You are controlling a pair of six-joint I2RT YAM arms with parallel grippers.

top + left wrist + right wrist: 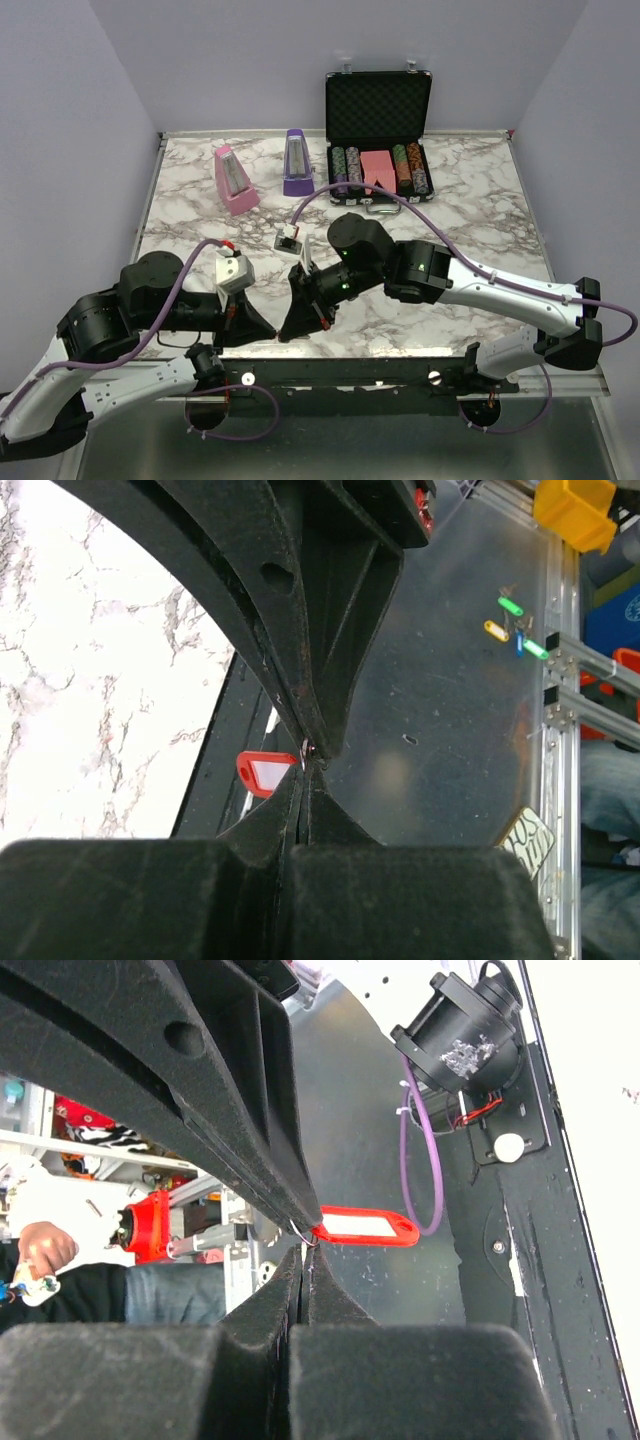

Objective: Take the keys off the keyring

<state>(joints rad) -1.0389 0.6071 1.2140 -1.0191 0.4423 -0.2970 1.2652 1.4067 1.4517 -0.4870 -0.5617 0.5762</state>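
Top view first: 2 arms nose to nose at the near edge of the marble table (460, 210). The left gripper (262, 336) and right gripper (291, 326) sit tip against tip, both clenched. From up here the keyring is lost between those black fingers. On the far side, the chip case (378, 100) and a pink metronome (236, 182) stand well apart from the action.

Left wrist view now: the left fingers are pressed flat together, and the right gripper's closed tip comes down to meet them. The keyring (262, 773) shows its red tag hanging just left of that meeting point, over the table's near edge. A thin loop of wire glints right at the pinch.

Right wrist view: the same pinch mirrored, red tag sticking out to the right, ring wire trapped where the 2 tips touch. The keys? Too small to pick out; they may be hidden inside the pinch.

The step, I'd judge, is working a key round the coil. To do it well, hold 1 side firm and slide the other along the wire in small moves. No yanking, or the ring springs free off the edge.
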